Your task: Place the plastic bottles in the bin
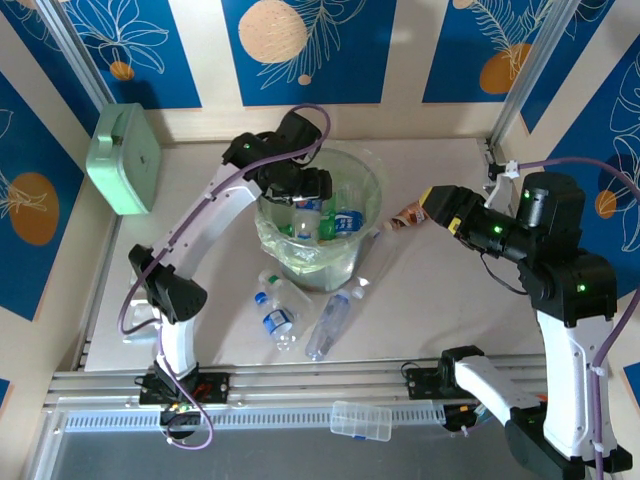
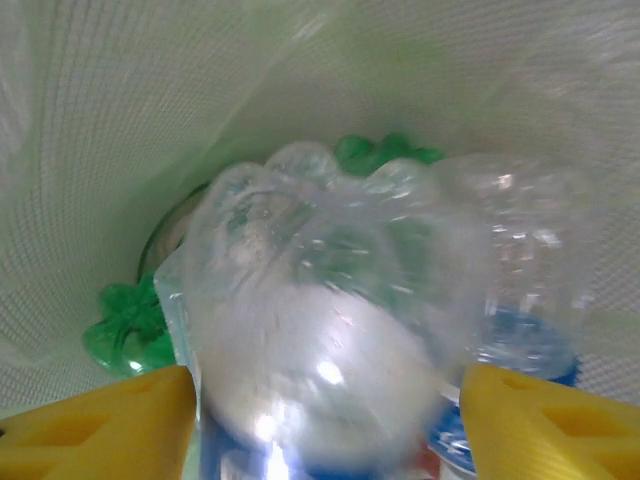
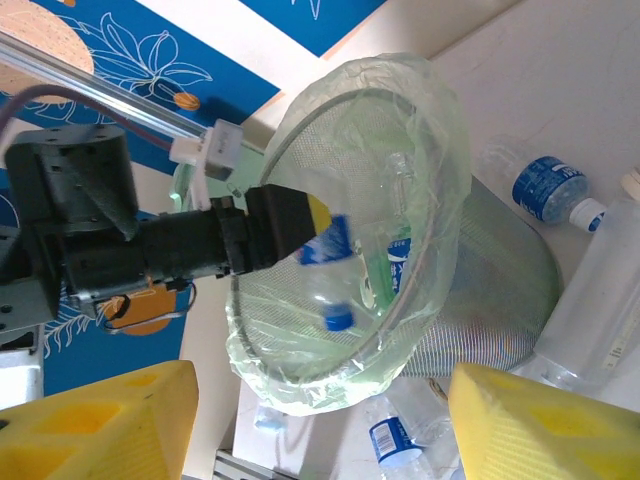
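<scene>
Plastic bottles [image 1: 347, 221], some blue-labelled and some green, are seen piled inside the bin [image 1: 372, 172], a round metal mesh basket lined with a clear bag, at the middle of the table [image 1: 450, 300]. From overhead, the left gripper [image 1: 303, 192] is shown dipped over the bin's rim. Several loose bottles [image 1: 328, 322] are pictured lying on the table just in front of the bin and against its right side.

What is hidden from above is supplied by the left wrist camera. A clear bottle [image 2: 320, 330], blurred and base toward the lens, is framed between the yellow fingers [image 2: 100, 425]. It is being let go. Green bottles [image 2: 125, 335] and a blue-labelled one [image 2: 525, 345] are seen beneath it.

In the right wrist view a blurred bottle with a blue cap [image 3: 338, 320] is caught inside the bag, just below the left arm's tool. The right gripper [image 1: 428, 208] is held off to the bin's right, its fingers spread wide with nothing between them.

A mint-green case [image 1: 125, 160] is propped at the left wall.
</scene>
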